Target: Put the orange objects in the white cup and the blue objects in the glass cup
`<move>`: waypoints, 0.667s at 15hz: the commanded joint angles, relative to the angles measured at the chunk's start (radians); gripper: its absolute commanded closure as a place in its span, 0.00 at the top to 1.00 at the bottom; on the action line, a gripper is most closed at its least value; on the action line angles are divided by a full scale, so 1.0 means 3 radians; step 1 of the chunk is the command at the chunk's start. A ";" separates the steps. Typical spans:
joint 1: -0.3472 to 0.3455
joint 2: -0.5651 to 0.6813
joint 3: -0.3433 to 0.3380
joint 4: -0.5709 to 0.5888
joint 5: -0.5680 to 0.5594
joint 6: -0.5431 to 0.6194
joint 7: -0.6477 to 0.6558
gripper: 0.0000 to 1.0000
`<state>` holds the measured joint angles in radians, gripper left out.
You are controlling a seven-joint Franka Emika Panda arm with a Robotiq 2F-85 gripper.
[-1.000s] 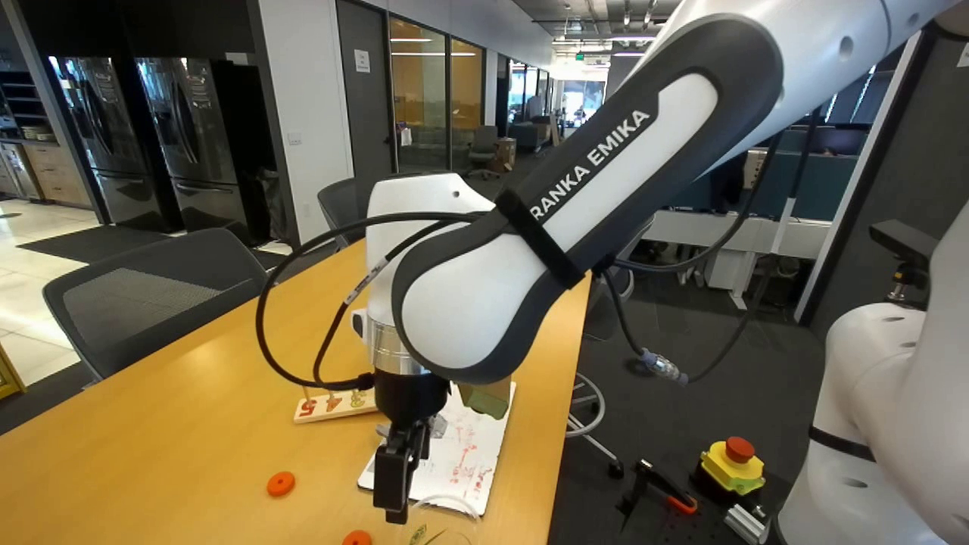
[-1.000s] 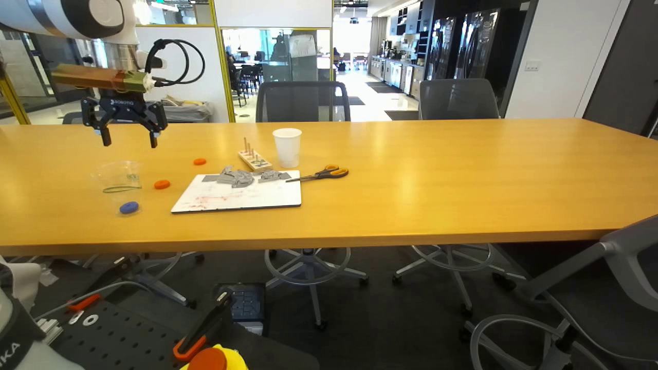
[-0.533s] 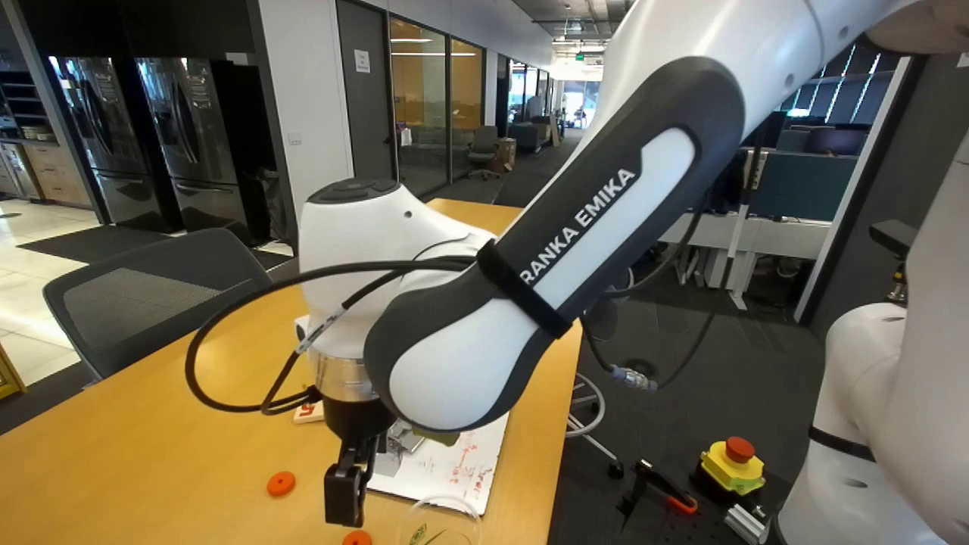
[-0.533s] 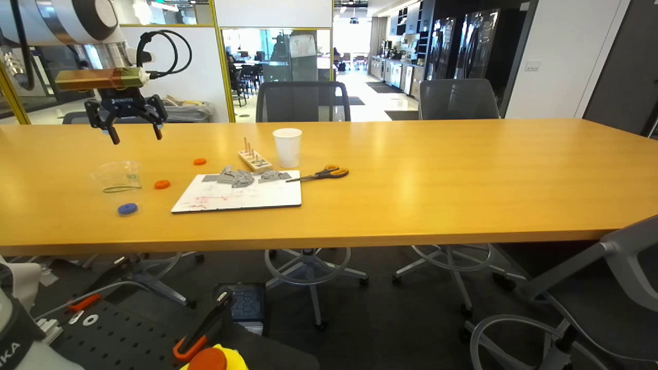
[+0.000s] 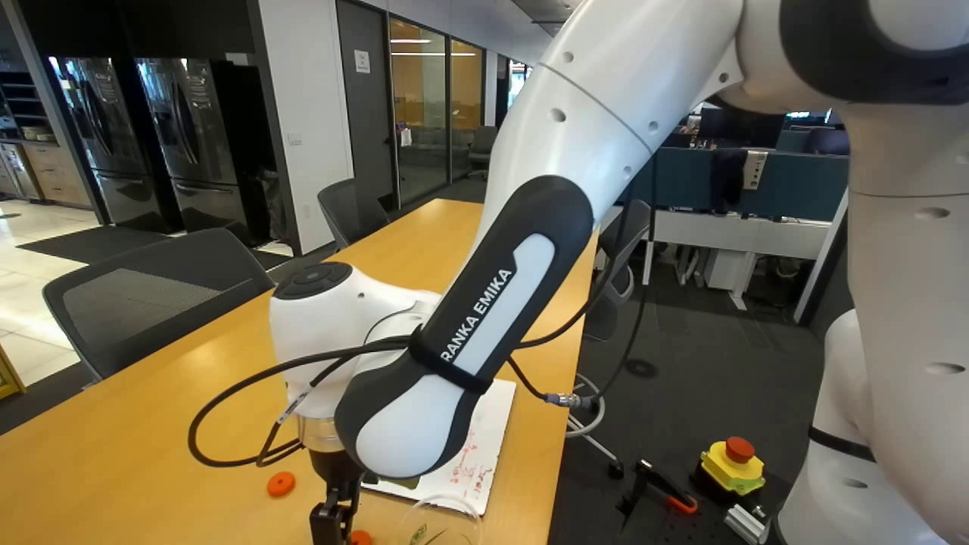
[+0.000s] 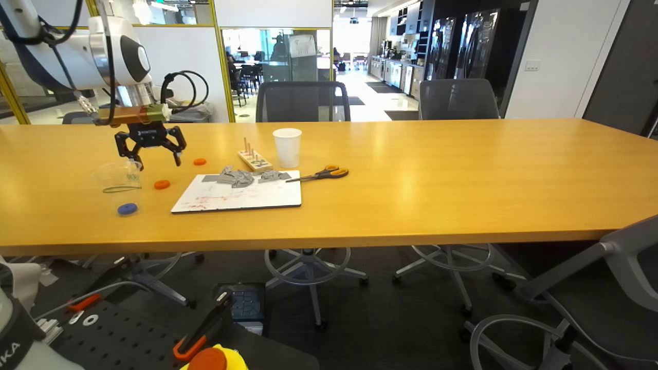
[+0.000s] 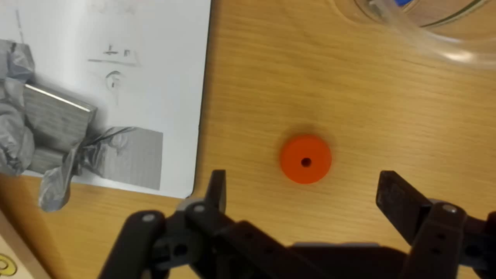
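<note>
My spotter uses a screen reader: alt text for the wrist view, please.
An ungrasped orange disc lies on the wooden table; the open gripper, at the bottom, stands spread to either side. A whiteboard with crumpled grey material is at upper left; part of the clear cup shows top right.

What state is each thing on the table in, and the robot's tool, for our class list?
Tool: open, nothing gripped
White cup: upright, contents hidden
Glass cup: upright
Blue disc: flat, inside the glass cup
Orange disc nearer the glass cup: flat, ungripped
Other orange disc: flat, ungripped
Scissors: blades look shut
Whiteboard: flat, written on
Grey material: partly crumpled
Peg board: pegs upright
</note>
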<state>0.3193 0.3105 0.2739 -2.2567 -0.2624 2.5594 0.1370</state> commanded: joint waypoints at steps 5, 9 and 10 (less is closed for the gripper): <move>0.0082 0.0434 -0.0076 0.0314 0.0177 0.0034 -0.0048 1.00; 0.0091 0.0493 -0.0082 0.0348 0.0252 0.0058 -0.0048 1.00; 0.0090 0.0497 -0.0082 0.0347 0.0270 0.0060 -0.0050 1.00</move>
<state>0.3317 0.4454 0.2592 -2.1762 -0.2130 2.5624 0.1355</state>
